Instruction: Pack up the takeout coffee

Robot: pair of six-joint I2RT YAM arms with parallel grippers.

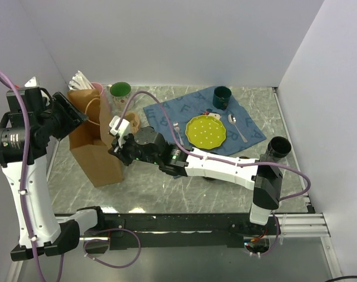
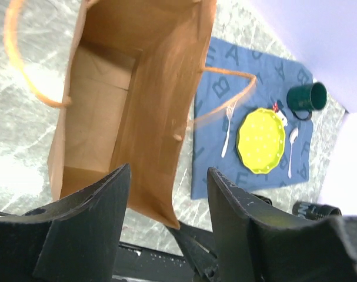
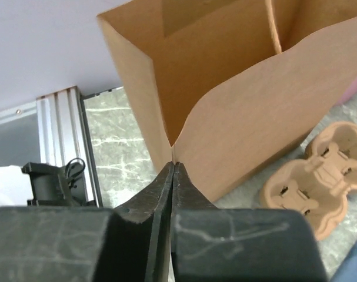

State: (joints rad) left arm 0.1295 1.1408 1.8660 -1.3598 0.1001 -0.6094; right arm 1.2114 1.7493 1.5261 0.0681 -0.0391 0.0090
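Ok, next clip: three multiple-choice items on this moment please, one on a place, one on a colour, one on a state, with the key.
1. Where does the fork lie?
A. inside the paper bag
B. on the blue mat, beside the plate
C. on the plate

2. What colour is the plate?
A. yellow-green
B. red
C. plain white

3. What is the right gripper doing?
A. standing wide open above the plate
B. holding the dark green mug
C. closed on the paper bag's corner edge

Key:
1 B: the left wrist view shows the fork flat on the mat next to the plate.
2 A: the plate is yellow-green with pale dots.
3 C: the right wrist view shows its fingers pressed together at the bag's corner fold.
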